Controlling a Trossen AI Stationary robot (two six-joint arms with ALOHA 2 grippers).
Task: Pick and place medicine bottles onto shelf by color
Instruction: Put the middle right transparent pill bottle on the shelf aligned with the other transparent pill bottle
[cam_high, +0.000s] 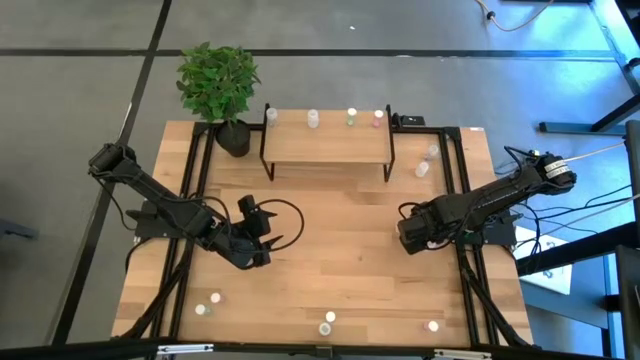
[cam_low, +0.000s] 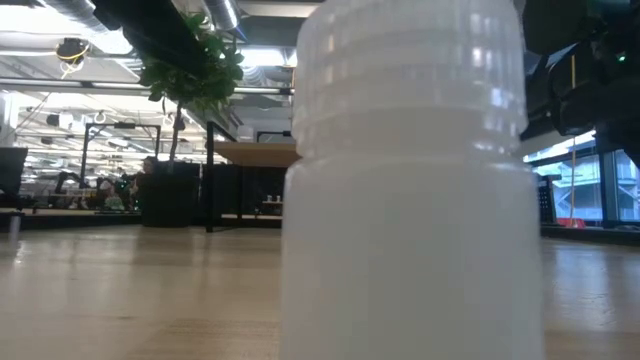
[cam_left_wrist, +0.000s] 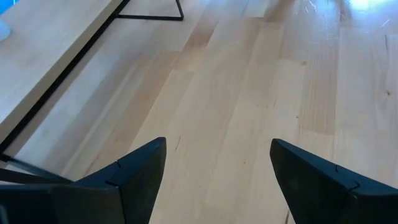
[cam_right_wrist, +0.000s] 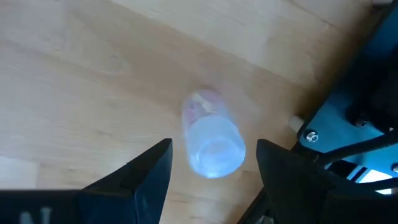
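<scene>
Bottle (cam_right_wrist: 211, 140) upright (cap toward camera)

Two dark six-joint arms, black from base to fingertip

The left arm (cam_high: 165, 205) and the right arm (cam_high: 480, 200) are built of matte black, rounded segments joined by thicker cylindrical joints. The right arm's far joint carries a pale band, and thin black cables loop out from both arms near their wrists. Each arm ends in a blocky black wrist housing. The left gripper (cam_left_wrist: 214, 180) has two flat, wedge-shaped dark fingers (cam_left_wrist: 134, 177) with a fine seam line near each edge; the right gripper (cam_right_wrist: 211, 180) has fingers (cam_right_wrist: 137, 180) of the same tapered form, with faint pale lettering at one base.
</scene>
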